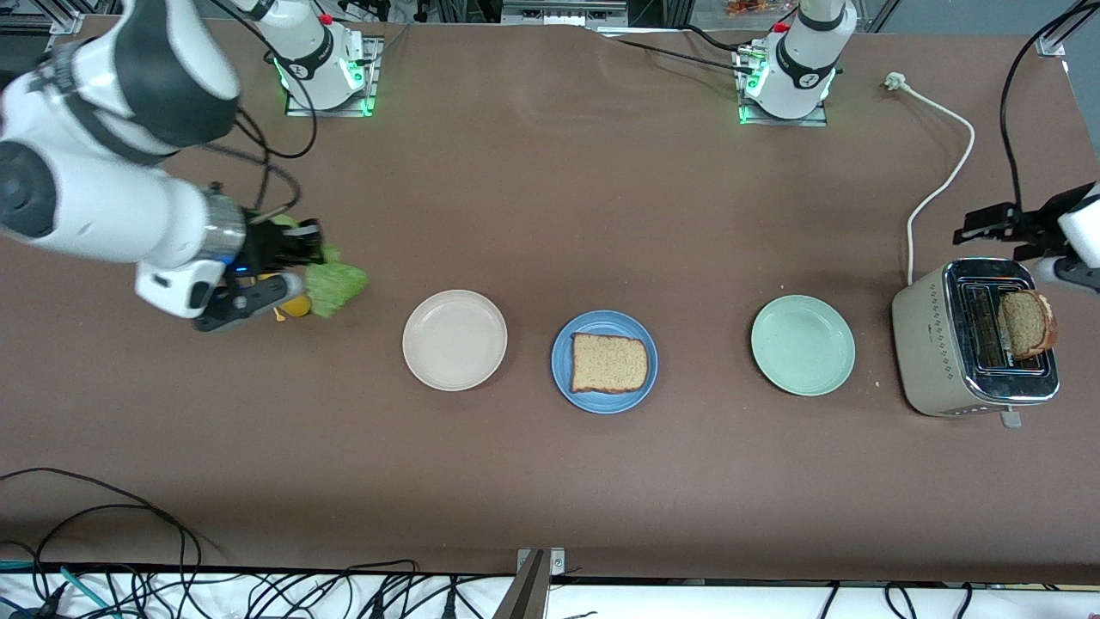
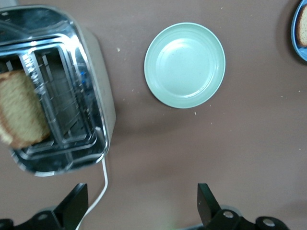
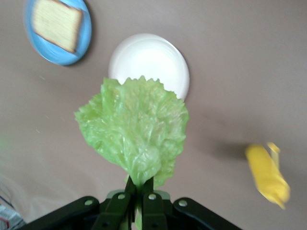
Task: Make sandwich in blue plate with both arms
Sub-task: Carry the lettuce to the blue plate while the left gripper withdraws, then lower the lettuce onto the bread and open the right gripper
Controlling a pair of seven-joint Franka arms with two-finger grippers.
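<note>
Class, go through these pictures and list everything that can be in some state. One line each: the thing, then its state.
blue plate: holds one bread slice, lying flat.
cream-white plate: bare.
pale green plate: bare.
toaster: a second slice stands up out of one slot.
lettuce leaf: pinched at its stem, lifted.
right gripper: shut on the lettuce leaf.
left gripper: open, holding nothing, by the toaster.

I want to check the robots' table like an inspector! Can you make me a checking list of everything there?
Surface: brown table.
Job's things: blue plate holds one bread slice; second slice stands in the toaster; lettuce leaf held up.
Clutter: cream plate, green plate, yellow thing.
Grippers: right gripper shut on lettuce; left gripper open above the toaster.
Cables: toaster's white cord.
Surroundings: black wires along the table's edge.
</note>
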